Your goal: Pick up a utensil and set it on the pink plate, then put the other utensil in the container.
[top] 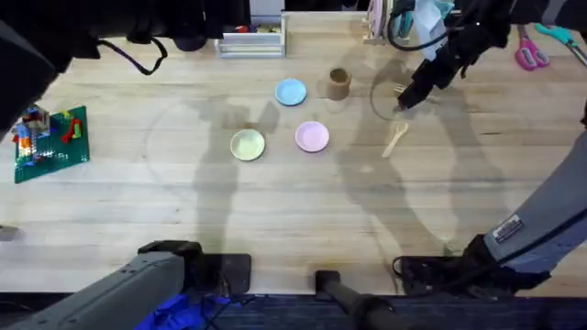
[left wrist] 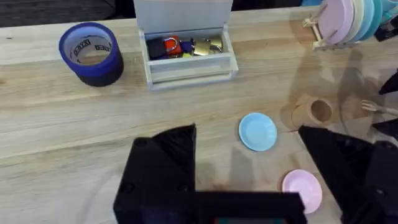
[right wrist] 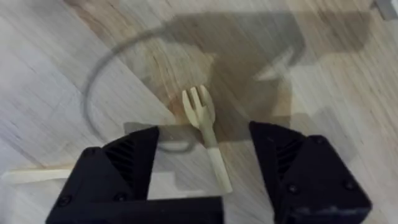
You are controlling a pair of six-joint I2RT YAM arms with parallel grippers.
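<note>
Right gripper [right wrist: 208,162] hovers with jaws spread wide, straddling the fork [right wrist: 204,127] flat on the table, at three o'clock from the tan container [top: 338,83].

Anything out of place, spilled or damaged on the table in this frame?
Nothing stands out. The fork lies flat between the open right gripper's fingers, the spoon lies nearby, and the pink plate and container sit undisturbed.

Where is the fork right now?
In the right wrist view the fork lies on the table between the open right gripper fingers; overhead, right of the container.
</note>
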